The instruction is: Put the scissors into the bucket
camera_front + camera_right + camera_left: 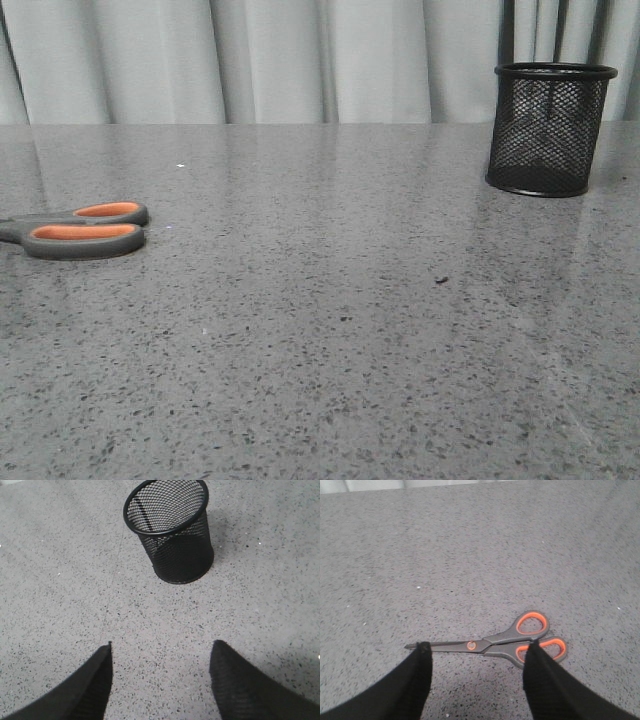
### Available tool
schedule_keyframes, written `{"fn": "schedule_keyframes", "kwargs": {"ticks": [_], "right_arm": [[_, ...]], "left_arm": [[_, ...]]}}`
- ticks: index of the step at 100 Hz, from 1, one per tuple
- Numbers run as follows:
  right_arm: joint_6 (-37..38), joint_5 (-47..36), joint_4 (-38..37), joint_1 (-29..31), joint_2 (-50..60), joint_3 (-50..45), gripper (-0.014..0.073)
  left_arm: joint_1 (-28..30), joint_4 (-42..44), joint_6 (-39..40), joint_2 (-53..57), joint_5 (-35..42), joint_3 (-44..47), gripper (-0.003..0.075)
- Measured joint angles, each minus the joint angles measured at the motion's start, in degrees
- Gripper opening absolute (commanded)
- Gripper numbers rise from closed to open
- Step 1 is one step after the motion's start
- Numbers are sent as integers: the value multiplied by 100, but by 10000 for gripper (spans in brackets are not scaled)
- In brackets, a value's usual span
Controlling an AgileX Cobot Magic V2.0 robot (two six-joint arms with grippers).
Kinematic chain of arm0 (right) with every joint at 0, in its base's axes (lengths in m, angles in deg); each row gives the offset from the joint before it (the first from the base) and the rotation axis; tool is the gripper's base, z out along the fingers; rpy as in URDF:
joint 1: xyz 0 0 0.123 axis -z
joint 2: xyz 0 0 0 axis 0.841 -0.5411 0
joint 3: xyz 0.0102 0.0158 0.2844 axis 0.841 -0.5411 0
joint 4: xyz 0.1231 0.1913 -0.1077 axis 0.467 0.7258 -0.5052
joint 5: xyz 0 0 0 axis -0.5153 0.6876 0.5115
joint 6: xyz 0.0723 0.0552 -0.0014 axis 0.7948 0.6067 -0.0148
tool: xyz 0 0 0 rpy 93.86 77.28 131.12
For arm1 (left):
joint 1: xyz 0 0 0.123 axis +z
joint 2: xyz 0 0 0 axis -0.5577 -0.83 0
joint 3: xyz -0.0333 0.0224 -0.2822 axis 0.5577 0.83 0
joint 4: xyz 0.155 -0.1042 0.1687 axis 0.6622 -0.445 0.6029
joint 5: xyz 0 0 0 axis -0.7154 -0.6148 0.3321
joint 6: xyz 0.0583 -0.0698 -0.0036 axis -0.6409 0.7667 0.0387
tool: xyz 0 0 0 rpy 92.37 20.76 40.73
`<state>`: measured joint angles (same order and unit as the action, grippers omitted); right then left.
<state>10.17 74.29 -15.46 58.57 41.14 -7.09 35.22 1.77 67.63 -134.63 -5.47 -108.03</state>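
Note:
The scissors (85, 229) lie flat and closed on the grey speckled table at the left edge of the front view, handles with orange linings toward the middle, blades running out of view. In the left wrist view the scissors (492, 643) lie across in front of my left gripper (477, 650), which is open and empty above them, one fingertip near the blade tip, the other over a handle loop. The black mesh bucket (549, 128) stands upright at the far right. My right gripper (160, 650) is open and empty, some way short of the bucket (172, 535).
The grey speckled table (330, 330) stretches between the scissors and the bucket. Pale curtains (300, 60) hang behind the far edge. Neither arm shows in the front view.

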Motion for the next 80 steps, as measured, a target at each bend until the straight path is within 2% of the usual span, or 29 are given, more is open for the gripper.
{"fn": "schedule_keyframes", "kwargs": {"ticks": [29,47,62,80], "right_arm": [[-241,192,0,0,-97,153,412],[-266,244,0,0,-97,163,412],[-279,256,0,0,-97,163,412],[-292,292,0,0,-97,163,412]], "left_arm": [[0,-194,-1636,-1380,-979,-991,417],[-91,-180,-3620,-2564,-1599,-1452,417],[-377,-180,-5172,-3337,-1746,-1644,417],[-661,-84,-5731,-3976,-1712,-1800,417]]}}
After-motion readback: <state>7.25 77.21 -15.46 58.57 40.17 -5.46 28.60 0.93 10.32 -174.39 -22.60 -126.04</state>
